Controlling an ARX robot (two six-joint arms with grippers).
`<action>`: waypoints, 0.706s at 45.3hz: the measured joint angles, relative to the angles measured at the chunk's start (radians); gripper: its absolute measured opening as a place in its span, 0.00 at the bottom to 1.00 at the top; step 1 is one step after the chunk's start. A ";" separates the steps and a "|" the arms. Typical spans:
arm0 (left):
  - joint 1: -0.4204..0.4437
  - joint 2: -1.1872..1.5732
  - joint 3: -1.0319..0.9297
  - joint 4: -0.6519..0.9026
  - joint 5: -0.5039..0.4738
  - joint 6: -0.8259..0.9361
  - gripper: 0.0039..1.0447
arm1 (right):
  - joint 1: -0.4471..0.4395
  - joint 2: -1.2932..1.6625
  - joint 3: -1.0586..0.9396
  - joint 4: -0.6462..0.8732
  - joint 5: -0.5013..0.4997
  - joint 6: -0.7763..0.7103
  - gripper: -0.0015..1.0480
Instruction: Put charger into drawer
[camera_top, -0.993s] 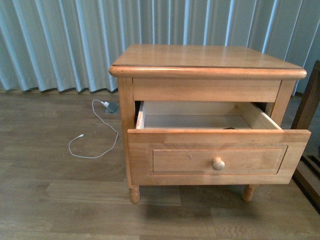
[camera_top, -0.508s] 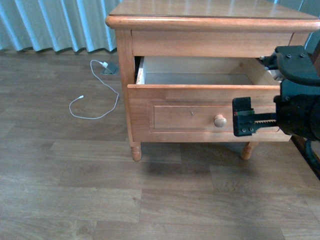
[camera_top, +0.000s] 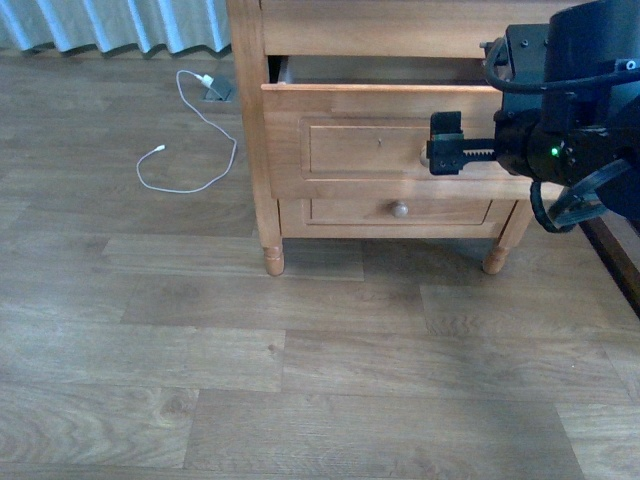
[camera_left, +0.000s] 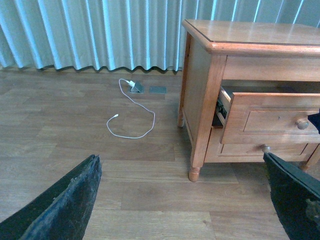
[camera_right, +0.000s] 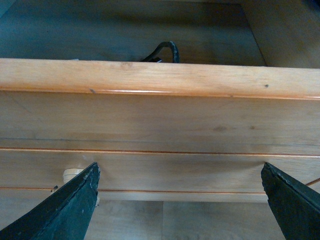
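The drawer, the taller honey-coloured front with a recessed panel, stands pulled out of the nightstand. In the right wrist view a black cable loop of the charger shows inside the drawer, behind its top rim; the white block is hidden. My right gripper is open right in front of the drawer panel and covers its knob in the front view. One finger is beside the knob. My left gripper hangs open over the floor, left of the drawer.
A white plug with a long white cable lies on the wooden floor left of the nightstand, near the curtain. Below the open drawer sits a shorter drawer with a small knob. A dark wooden edge runs at the right.
The front view has dropped towards the floor. My right arm came into view and its gripper moved left onto the drawer's knob area.
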 joint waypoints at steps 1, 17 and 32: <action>0.000 0.000 0.000 0.000 0.000 0.000 0.94 | 0.000 0.012 0.019 0.000 0.003 0.000 0.92; 0.000 0.000 0.000 0.000 0.000 0.000 0.94 | 0.015 0.189 0.303 0.007 0.045 -0.010 0.92; 0.000 0.000 0.000 0.000 0.000 0.000 0.94 | 0.039 0.262 0.438 -0.002 0.057 -0.039 0.92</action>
